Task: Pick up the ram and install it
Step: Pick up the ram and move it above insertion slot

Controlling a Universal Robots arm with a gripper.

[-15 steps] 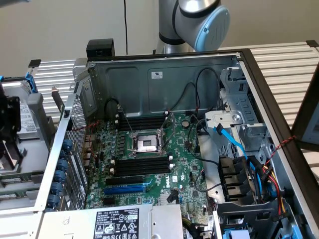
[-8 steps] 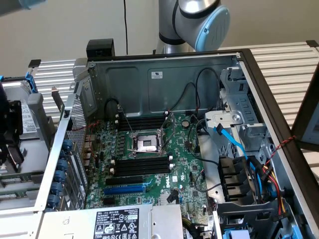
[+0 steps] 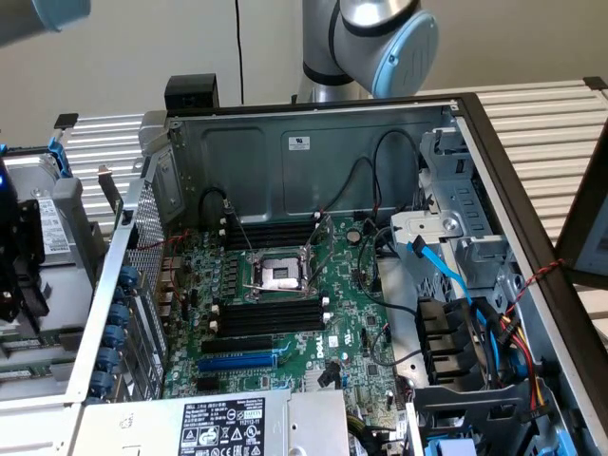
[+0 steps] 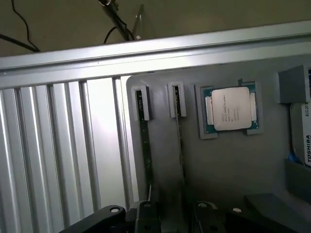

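Two ram sticks stand on edge in a grey tray (image 4: pixel 228 165), one ram (image 4: pixel 145 145) near the tray's rim and the other ram (image 4: pixel 180 141) beside it, nearer a CPU. Each is a thin green board held at its far end by a grey clip. My gripper (image 4: pixel 174 216) hangs over their near ends, open, its black fingers (image 4: pixel 146 218) apart with nothing between them. The stick nearer the CPU runs toward the gap between the fingers. In the exterior view the open case shows the motherboard (image 3: pixel 285 313) with bare black slots (image 3: pixel 271 313) with white end clips.
A CPU (image 4: pixel 231 109) lies in the tray, with a hard drive (image 4: pixel 302 141) beyond it. Ribbed metal table (image 4: pixel 58 155) lies beside the tray. In the case there are a CPU socket (image 3: pixel 277 273), a blue slot (image 3: pixel 237 361), cables (image 3: pixel 475 323) and tall walls (image 3: pixel 313 152).
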